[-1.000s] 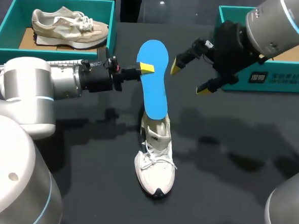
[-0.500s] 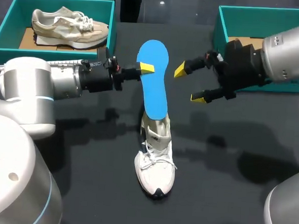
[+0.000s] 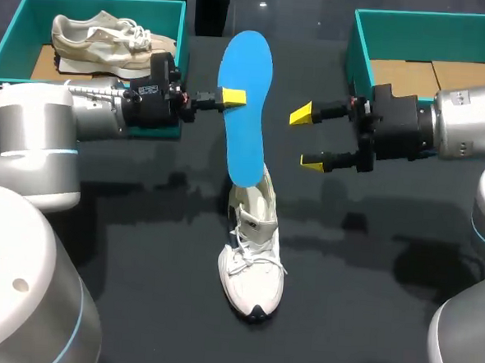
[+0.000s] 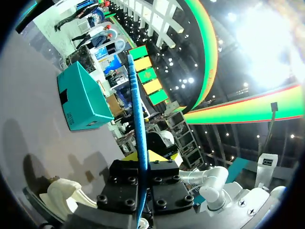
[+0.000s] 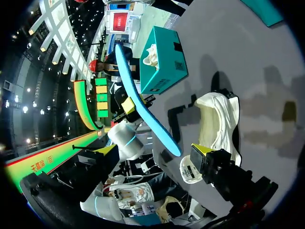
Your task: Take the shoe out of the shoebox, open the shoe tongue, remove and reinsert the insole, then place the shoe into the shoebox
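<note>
My left gripper [image 3: 231,97] is shut on the side edge of a blue insole [image 3: 244,107], which hangs upright above a white shoe [image 3: 253,248] standing on the black table. The insole's lower end is at the shoe's opening; whether it is still inside I cannot tell. In the left wrist view the insole [image 4: 138,114] runs edge-on between the fingers of that gripper [image 4: 143,157], with the shoe [image 4: 62,195] below. My right gripper [image 3: 307,138] stands open a little to the right of the insole, not touching it. The right wrist view has the insole [image 5: 143,109] ahead of the right gripper [image 5: 157,152] and the shoe [image 5: 217,124] beside it.
A teal shoebox [image 3: 8,44] at the back left holds a beige shoe [image 3: 111,42]. A second teal shoebox [image 3: 358,40] at the back right holds only cardboard. The white shoe stands mid-table with bare black surface around it.
My left gripper has lifted the insole higher over the shoe. My right gripper has come down and turned level, its open fingers now facing the insole from the right.
</note>
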Tool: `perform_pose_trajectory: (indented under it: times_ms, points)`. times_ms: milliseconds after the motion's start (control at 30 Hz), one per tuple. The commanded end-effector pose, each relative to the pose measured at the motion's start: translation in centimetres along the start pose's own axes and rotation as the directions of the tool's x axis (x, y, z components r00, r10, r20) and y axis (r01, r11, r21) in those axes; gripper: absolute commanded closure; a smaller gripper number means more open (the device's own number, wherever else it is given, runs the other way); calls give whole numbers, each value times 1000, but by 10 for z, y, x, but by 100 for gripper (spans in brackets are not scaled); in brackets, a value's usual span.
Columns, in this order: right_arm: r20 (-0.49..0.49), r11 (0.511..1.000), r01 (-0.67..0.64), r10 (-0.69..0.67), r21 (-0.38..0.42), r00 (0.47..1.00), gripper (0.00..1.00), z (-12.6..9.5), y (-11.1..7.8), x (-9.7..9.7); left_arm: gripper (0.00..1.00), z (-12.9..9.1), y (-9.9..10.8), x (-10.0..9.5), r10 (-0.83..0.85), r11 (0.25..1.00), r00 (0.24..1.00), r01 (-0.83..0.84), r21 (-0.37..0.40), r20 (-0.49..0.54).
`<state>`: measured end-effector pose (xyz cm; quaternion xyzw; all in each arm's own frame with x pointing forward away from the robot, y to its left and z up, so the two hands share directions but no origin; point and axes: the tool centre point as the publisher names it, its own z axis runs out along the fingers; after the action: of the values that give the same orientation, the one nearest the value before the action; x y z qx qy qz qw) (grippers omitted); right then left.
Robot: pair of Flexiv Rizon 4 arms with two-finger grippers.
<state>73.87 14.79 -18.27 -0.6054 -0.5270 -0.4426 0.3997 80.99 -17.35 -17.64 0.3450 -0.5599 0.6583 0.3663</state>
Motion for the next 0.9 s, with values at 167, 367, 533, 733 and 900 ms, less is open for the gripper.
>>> perform_pose_trajectory:
  times_ms: [167, 367, 533, 733, 900]
  points:
    - [-66, 1000, -2, 3, 3, 998, 0, 6, 6, -3, 100, -4, -7, 3, 477, 877, 879, -476, 61, 4]
    - [-78, 1000, -10, 12, 20, 997, 0, 6, 5, -3, 100, -4, -7, 3, 477, 877, 879, -476, 61, 4]
    - [-78, 1000, -10, 12, 20, 997, 0, 6, 5, -3, 100, -4, -7, 3, 477, 877, 879, -476, 61, 4]
    - [-78, 1000, -10, 12, 20, 997, 0, 6, 5, -3, 100, -3, -10, 20, 605, 796, 792, -603, 53, -83]
    - [-78, 1000, -10, 12, 20, 997, 0, 6, 5, -3, 100, 1, -7, 34, 755, 650, 636, -758, 54, -160]
